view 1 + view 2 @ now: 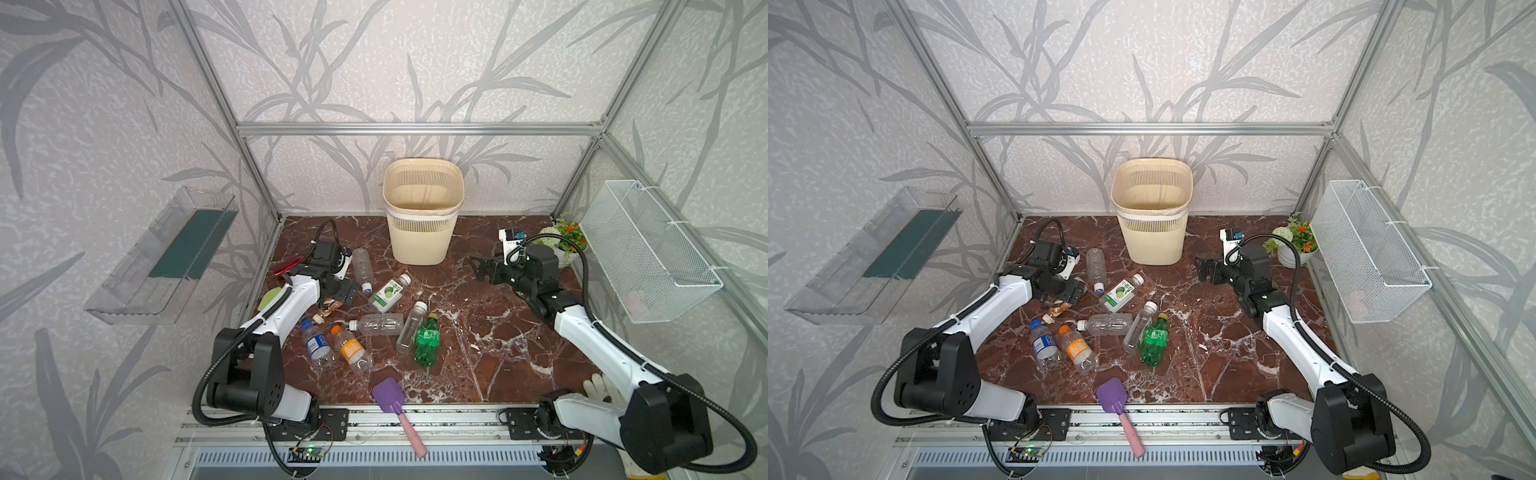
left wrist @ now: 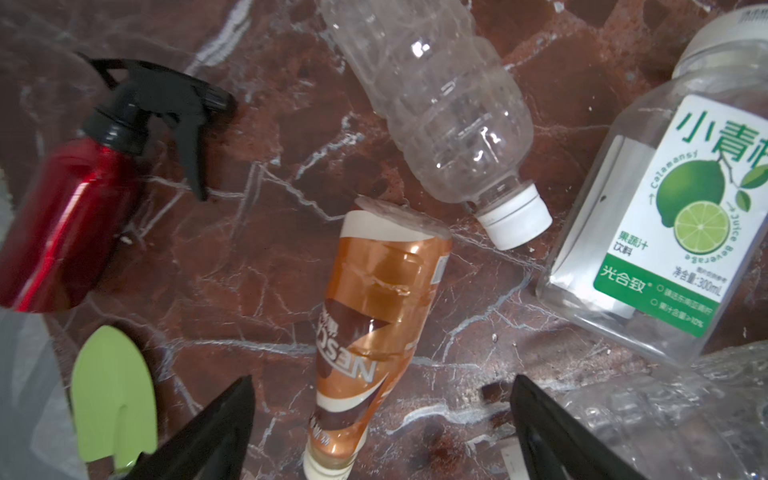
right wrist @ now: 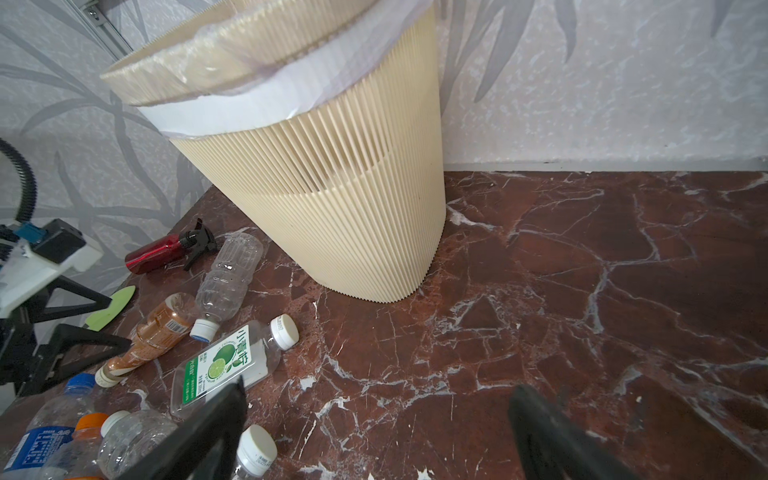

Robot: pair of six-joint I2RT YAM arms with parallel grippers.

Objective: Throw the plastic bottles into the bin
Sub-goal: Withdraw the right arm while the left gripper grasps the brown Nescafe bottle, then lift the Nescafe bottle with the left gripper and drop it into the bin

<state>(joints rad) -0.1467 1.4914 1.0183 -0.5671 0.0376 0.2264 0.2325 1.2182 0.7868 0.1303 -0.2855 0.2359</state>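
Pick-up step, I'd say: my left pincer [image 2: 382,380], jaws wide, hovers over the brown coffee bottle [image 2: 374,299] at lower centre of frame. Next I'd lower and close. Right pincer [image 3: 376,390] is wide and empty.

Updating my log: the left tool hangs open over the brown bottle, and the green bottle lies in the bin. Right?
No: both top views show the green bottle lying on the table, not in the bin. The left tool does hang open over the brown bottle.
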